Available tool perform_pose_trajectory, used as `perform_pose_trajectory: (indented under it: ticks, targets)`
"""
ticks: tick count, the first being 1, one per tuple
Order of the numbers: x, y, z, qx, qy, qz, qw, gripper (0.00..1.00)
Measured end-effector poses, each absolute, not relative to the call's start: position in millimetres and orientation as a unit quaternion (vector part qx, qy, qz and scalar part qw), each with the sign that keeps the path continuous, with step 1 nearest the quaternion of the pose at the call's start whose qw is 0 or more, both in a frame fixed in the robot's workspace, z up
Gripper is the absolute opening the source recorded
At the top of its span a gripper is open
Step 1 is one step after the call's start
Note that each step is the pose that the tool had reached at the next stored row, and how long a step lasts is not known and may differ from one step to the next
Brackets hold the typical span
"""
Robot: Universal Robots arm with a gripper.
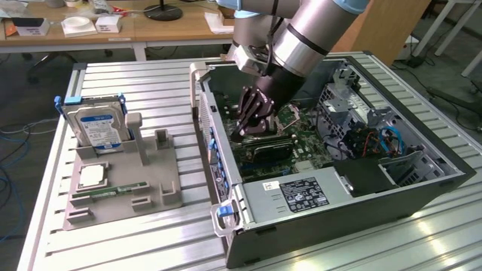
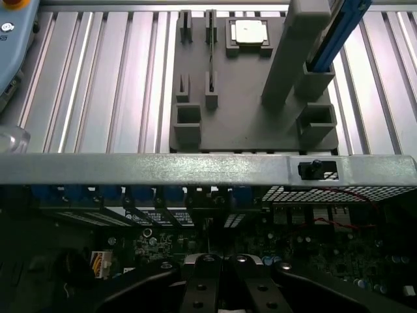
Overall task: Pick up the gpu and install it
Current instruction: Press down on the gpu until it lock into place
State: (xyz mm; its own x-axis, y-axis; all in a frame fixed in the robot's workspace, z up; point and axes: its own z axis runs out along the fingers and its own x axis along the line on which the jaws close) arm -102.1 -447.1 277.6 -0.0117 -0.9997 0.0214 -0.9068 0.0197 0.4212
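1. no brand or writing can be read. the hard drive [image 1: 96, 129] has a blue and white label, and the power supply [image 1: 297, 195] at the near end of the computer case [image 1: 226, 145] has a black and white sticker; the print on both is too small to make out.
2. the gripper [image 1: 242, 131] reaches down into the open case, over the motherboard [image 1: 301, 152], its dark fingers [image 2: 202, 280] close together; whether a thin card sits in the slit between them cannot be told.
3. the gpu is the dark card in the case, on the motherboard just below the fingers.
4. the grey holder tray [image 1: 162, 195] lies on the slatted table [image 1: 135, 79], at the exterior view's left of the case. it carries the hard drive upright in a blue frame at its far end, a square silver processor chip [image 1: 92, 176] nearer, and a slim green ram stick [image 1: 113, 189] lying beside the chip. several upright slots on the tray stand bare.
5. inside the case, blue and red cables [image 1: 388, 141] run at the exterior view's right of the motherboard.
6. a blue latch [image 1: 223, 213] sits at the case's near corner.
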Motion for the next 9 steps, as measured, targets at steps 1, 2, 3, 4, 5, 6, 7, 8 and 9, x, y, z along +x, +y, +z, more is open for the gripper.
perform_pose_trajectory:
  ticks: [1, 2, 3, 4, 5, 6, 7, 8, 9]
  targets:
    - [-101.7, -447.1, 277.6, 0.685, -0.696, -0.146, 0.159, 0.1]
    - [-101.1, -447.0, 277.5, 0.685, -0.696, -0.146, 0.159, 0.1]
    - [-100.4, -447.0, 277.4, 0.685, -0.696, -0.146, 0.159, 0.1]
    - [-99.3, -447.0, 277.2, 0.685, -0.696, -0.146, 0.159, 0.1]
    - [-97.9, -447.0, 276.8, 0.685, -0.696, -0.146, 0.159, 0.1]
    - [-96.6, -447.0, 276.2, 0.685, -0.696, -0.146, 0.159, 0.1]
    - [-94.9, -447.0, 275.7, 0.685, -0.696, -0.146, 0.159, 0.1]
    - [-93.1, -447.0, 274.7, 0.685, -0.696, -0.146, 0.159, 0.1]
    - [-91.1, -447.0, 273.7, 0.685, -0.696, -0.146, 0.159, 0.1]
